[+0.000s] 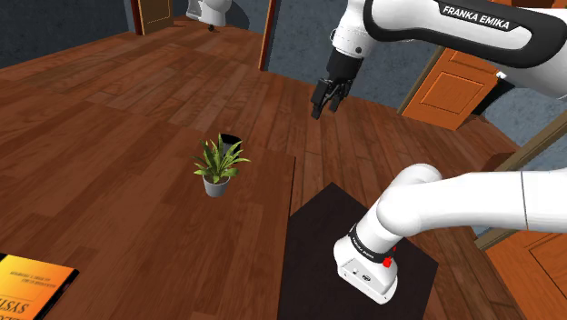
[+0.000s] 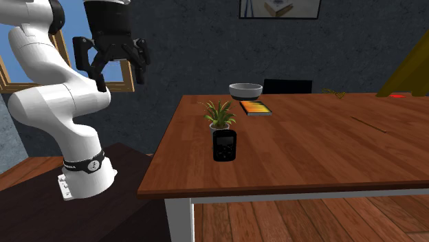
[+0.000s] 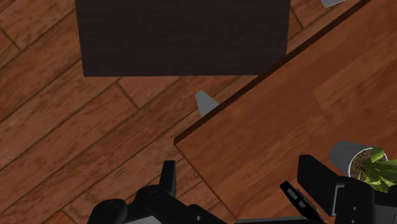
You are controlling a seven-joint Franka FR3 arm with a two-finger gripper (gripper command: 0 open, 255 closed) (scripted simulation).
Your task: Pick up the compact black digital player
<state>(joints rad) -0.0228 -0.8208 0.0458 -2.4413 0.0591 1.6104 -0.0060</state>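
The black digital player stands upright on the wooden table near the edge that faces the arm, just in front of a small potted plant. From the shoulder view the player peeks out as a dark sliver behind the plant. My gripper hangs high in the air beside the table, off its edge and well away from the player, fingers spread with nothing between them. In the wrist view the open gripper looks down past the table's corner, with the plant beside one finger.
A grey bowl and an orange-covered book lie farther along the table, behind the plant. The book sits at the shoulder view's lower left. My dark stand is on the plank floor under the arm's base. A table leg shows at the corner.
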